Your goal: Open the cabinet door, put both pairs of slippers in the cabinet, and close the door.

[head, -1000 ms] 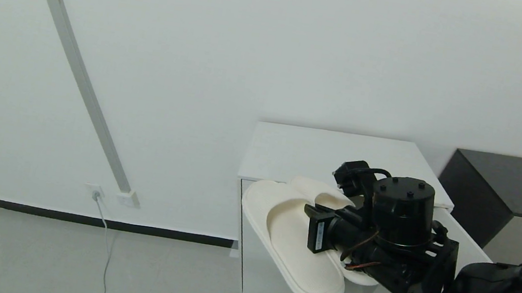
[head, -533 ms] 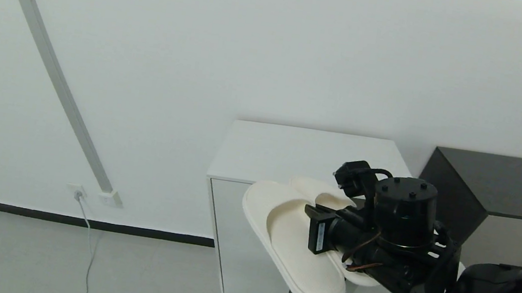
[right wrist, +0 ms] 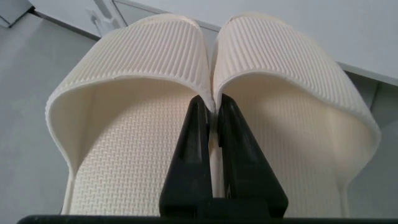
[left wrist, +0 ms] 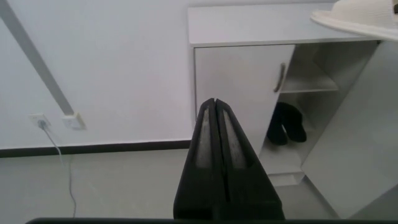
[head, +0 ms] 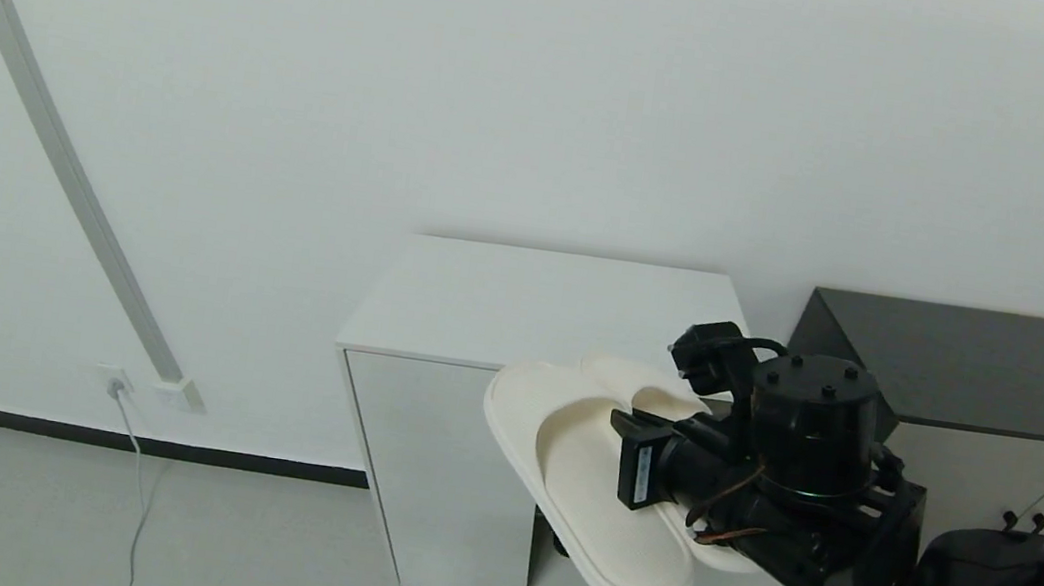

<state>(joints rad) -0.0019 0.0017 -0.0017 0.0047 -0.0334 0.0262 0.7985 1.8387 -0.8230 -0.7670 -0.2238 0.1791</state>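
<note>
right claw (right wrist: 212, 107) pinches 2 slippers (right wrist: 134, 134) (cream).

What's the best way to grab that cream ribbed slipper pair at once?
Pinch the cream ribbed slippers where their straps' inner edges touch, coming from the open heel end, as the right claw does: side by side, those thin edges form one seam.
</note>
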